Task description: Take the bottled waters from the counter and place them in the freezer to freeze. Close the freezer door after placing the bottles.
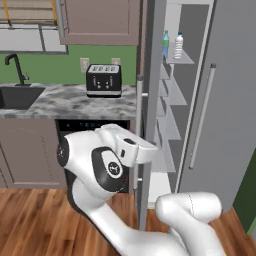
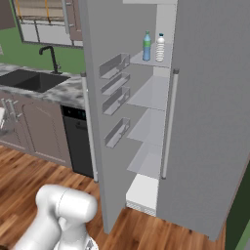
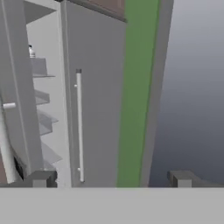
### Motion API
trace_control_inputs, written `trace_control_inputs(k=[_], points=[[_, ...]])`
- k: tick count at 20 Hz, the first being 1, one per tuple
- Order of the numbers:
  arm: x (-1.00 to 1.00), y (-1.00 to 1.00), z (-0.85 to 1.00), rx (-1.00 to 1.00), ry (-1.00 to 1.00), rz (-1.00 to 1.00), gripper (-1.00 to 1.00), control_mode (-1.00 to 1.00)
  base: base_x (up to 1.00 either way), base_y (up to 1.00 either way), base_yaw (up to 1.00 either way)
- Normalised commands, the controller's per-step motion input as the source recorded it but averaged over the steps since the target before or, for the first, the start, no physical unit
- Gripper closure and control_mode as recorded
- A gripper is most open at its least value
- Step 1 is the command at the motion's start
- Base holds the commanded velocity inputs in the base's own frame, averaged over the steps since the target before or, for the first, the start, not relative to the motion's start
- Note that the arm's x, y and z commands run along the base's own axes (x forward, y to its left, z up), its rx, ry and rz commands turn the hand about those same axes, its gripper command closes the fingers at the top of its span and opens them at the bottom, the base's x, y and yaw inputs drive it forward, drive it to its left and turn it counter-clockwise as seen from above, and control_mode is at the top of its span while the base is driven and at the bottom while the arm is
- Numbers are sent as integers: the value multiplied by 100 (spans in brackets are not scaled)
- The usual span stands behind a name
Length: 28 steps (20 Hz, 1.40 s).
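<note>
Both bottles are standing upright on the top shelf (image 2: 158, 59) of the freezer (image 2: 151, 97). The blue bottle (image 2: 146, 46) is being seen on the left of that shelf and the whitish bottle (image 2: 160, 47) just beside it on the right, with a narrow gap between them. In the left base view the same pair, blue (image 1: 165, 44) and whitish (image 1: 178, 46), is sitting toward the front edge of the shelf. In the hand view only a small whitish top (image 3: 31, 51) is being made out above a shelf, and which bottle it belongs to cannot be told.

The freezer door (image 2: 97, 97) is standing wide open, its inner bins (image 2: 114, 66) facing the compartment and its bar handle (image 1: 138, 130) on the outer edge. The right door (image 2: 210, 112) is shut, its long handle (image 2: 168, 124) running vertically.

The gripper (image 3: 111, 179) is being held with its jaws fully spread and nothing between them; the two dark fingertips (image 3: 41, 178) are being seen at the bottom of the hand view, pointed at the right door and the green wall (image 3: 135, 87) beside it. Neither tip is touching anything.

The counter (image 1: 70, 100) is lying left of the open door, carrying a black toaster (image 1: 103, 79) near its right end and the sink (image 1: 17, 96) with a dark tap (image 1: 15, 67) at its left end. A black dishwasher (image 2: 78, 141) is sitting under the counter, next to the door's hinge side. The arm (image 1: 107, 165) is being folded low in front of the door's edge.
</note>
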Motion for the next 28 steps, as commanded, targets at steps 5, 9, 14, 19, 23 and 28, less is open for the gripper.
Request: trace_control_inputs(k=[5, 9, 14, 19, 23, 28], points=[[57, -11, 0, 0, 0, -22, -100, -100, 0, 0, 0], [45, -23, 0, 0, 0, -2, -100, -100, 0, 0, 0], [46, -25, -4, 0, 0, -1, -100, -100, 0, 0, 0], [39, -25, -16, -2, 0, 0, -100, -100, 0, 0, 0], [41, -26, -15, 0, 0, 0, -100, -100, 0, 0, 0], [48, -32, -14, -1, 0, 0, -100, -100, 0, 0, 0]])
